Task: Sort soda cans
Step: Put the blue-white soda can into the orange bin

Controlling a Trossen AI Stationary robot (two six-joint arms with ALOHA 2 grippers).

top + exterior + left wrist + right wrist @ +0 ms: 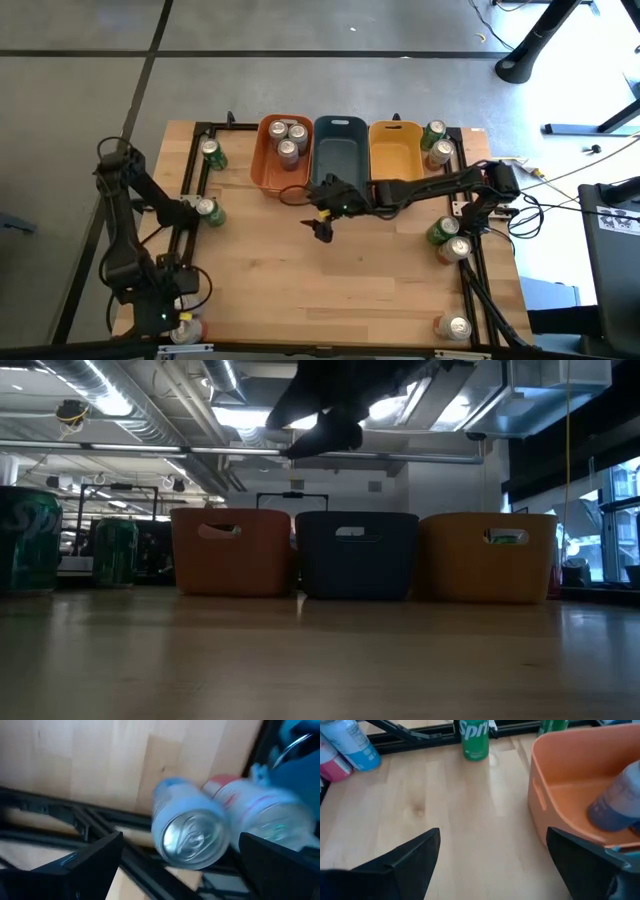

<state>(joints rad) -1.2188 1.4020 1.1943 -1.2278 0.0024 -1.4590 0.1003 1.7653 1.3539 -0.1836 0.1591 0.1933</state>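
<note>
Soda cans stand upright around the table. Three silver-topped ones [290,138] sit in the orange bin [262,160]. Green cans stand at the left rail [210,152] [208,210] and at the right [433,135] [440,232]. A red can [457,248] stands beside the green one at the right. My left gripper [181,839] is open at the near left corner, above a pale blue can [190,837], one finger on either side of it and clear of it; a red-and-white can [260,807] stands beside it. My right gripper [325,225] is open and empty above the table's middle, in front of the bins.
A grey-blue bin [340,150] and a yellow bin [395,150] stand beside the orange one along the far edge. Black frame rails [190,190] run along the left and right sides. Another can [455,327] stands at the near right corner. Bare wood lies in the middle and near part.
</note>
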